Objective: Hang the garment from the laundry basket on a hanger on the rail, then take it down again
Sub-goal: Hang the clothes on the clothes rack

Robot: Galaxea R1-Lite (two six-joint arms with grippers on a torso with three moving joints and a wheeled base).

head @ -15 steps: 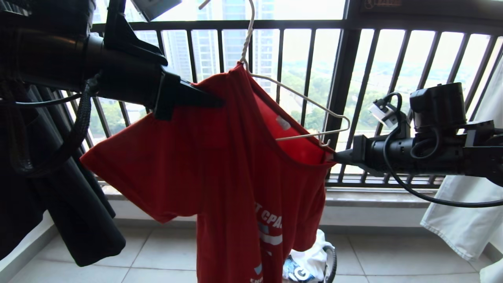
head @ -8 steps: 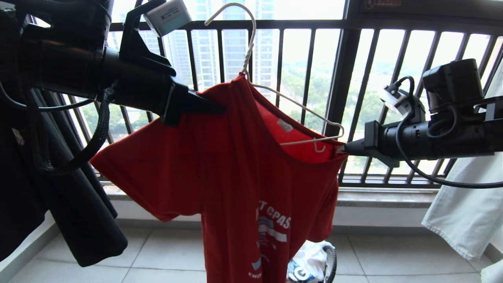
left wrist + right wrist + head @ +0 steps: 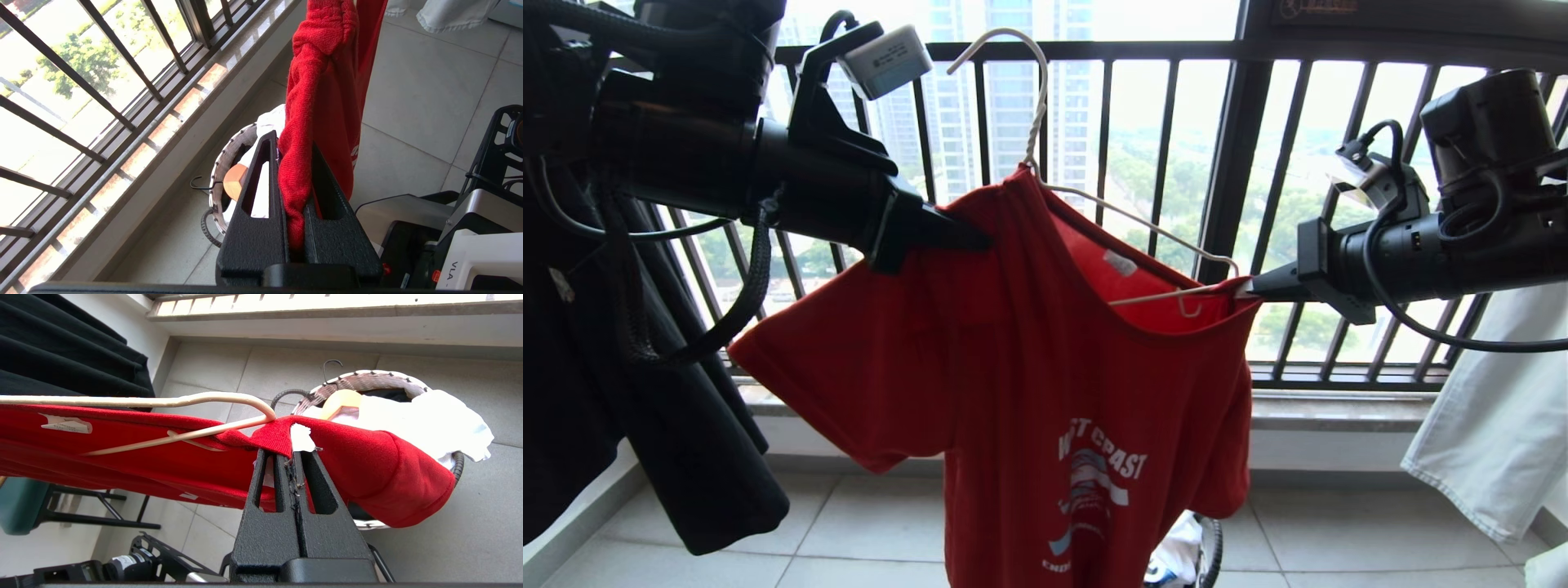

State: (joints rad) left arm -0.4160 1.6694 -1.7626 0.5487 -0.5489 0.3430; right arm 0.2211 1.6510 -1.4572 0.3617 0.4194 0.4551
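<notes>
On the left, the left hand (image 3: 968, 233) is clamped tight on a bunched shoulder of the garment (image 3: 1013, 384), holding it up in front of the window bars. In the middle, the hanger (image 3: 1131, 245) sits half inside the collar, one wire shoulder bare. On the right, the right hand (image 3: 1245, 287) pinches the collar edge. The dressing step looks unfinished; next, that bare wire end likely needs tucking in. The laundry basket (image 3: 367, 380) waits on the floor below.

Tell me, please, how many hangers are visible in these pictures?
2. The white wire hanger sits in the red T-shirt's neck, held up by both arms; a wooden hanger lies in the laundry basket. Others may be hidden.
</notes>
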